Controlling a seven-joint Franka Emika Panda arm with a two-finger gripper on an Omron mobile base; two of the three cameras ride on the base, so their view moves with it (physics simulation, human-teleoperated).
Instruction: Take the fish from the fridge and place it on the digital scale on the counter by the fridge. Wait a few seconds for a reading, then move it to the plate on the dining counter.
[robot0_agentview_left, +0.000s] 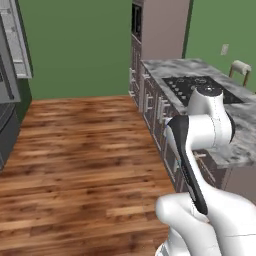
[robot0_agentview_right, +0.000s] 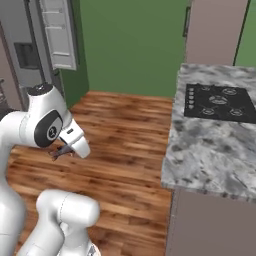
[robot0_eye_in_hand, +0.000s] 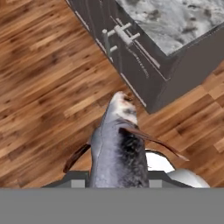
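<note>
Over the wooden floor, beside the dining counter: the pincer (robot0_eye_in_hand: 117, 181) pinches the fish (robot0_eye_in_hand: 118, 148), which fills the lower middle of the hand view.
Pincer: its tips are hidden under the fish's body; the jaws are pressed in on it from both sides.
Pincer from the side: in the right base view a small dark shape at the end of the white hand (robot0_agentview_right: 62, 151) is all that can be made out, with the fish hard to tell from the fingers there.
Fish, look: here it is silvery grey with a paler head, a dark speckled patch along the back and thin brown fins that stick out on either side.
Fish, pose: its head points away from the hand, toward the foot of the dining counter; its tail end is cut off at the bottom of the hand view.
Fish, place: held in the air above the floor (robot0_eye_in_hand: 43, 87), touching nothing else.
Dining counter (robot0_agentview_right: 215, 150): a marble surface with a black cooktop (robot0_agentview_right: 220, 102) at its far end; dark cabinet fronts with pale bar handles (robot0_eye_in_hand: 120, 37) face the floor.
Fridge (robot0_agentview_right: 30, 45): across the floor from the dining counter, door (robot0_agentview_right: 59, 32) swung open, its pale door shelves hold nothing that can be made out.
Stool (robot0_agentview_left: 241, 69): beyond the dining counter, partly cut off.
</note>
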